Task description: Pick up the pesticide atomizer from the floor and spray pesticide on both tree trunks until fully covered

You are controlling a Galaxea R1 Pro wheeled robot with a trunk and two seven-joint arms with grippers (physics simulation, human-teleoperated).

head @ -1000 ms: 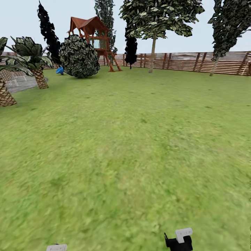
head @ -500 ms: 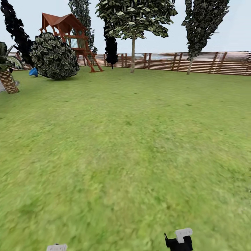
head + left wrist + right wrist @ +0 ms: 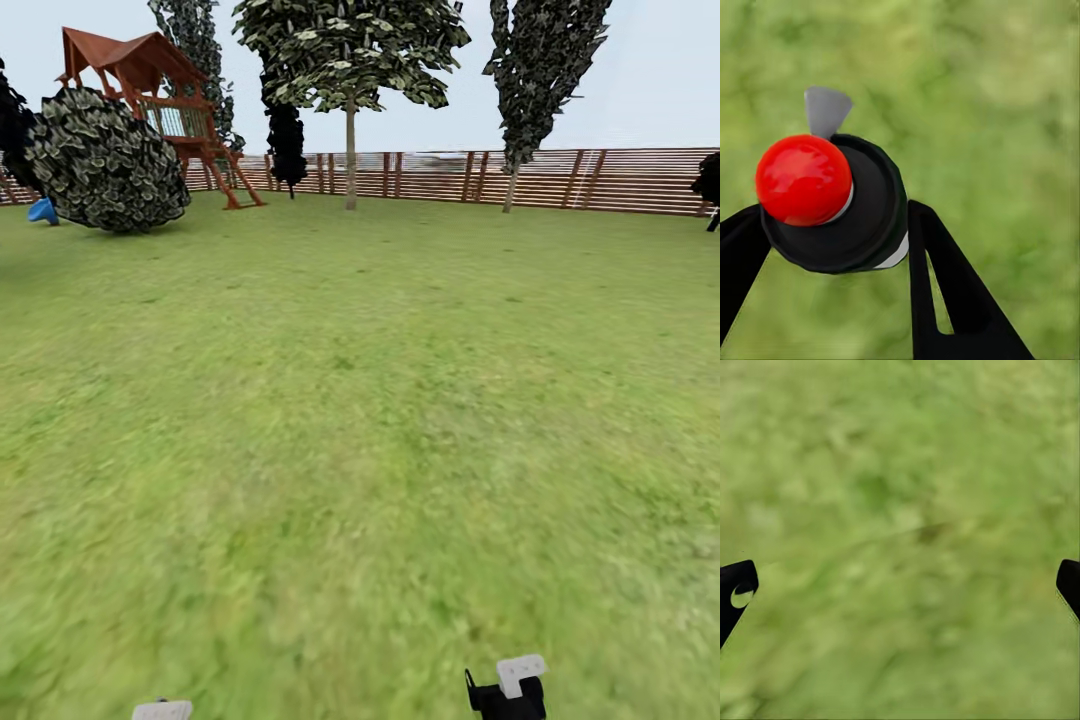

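Atomizer: the small black round pesticide bottle with a glossy red knob and a grey nozzle tab [image 3: 832,206] sits between the two black fingers of the left gripper [image 3: 832,247], seen from above over blurry grass.
Left jaws: closed in snug on the bottle, one finger [image 3: 945,292] pressed against its side, the other hugging the opposite side.
Right jaws: spread wide on the right gripper [image 3: 900,592], just the two black tips at the picture's edges, plain green lawn [image 3: 900,510] between them, nothing held.
Head view extras: a white-and-black piece of arm hardware [image 3: 510,685] low at the right, and a small pale bit [image 3: 162,710] low at the left.
Far side: a thin-trunked leafy tree [image 3: 350,150], a brown slatted wooden fence [image 3: 560,180], a red-roofed wooden playhouse [image 3: 150,90] and a round dark bush [image 3: 105,160].
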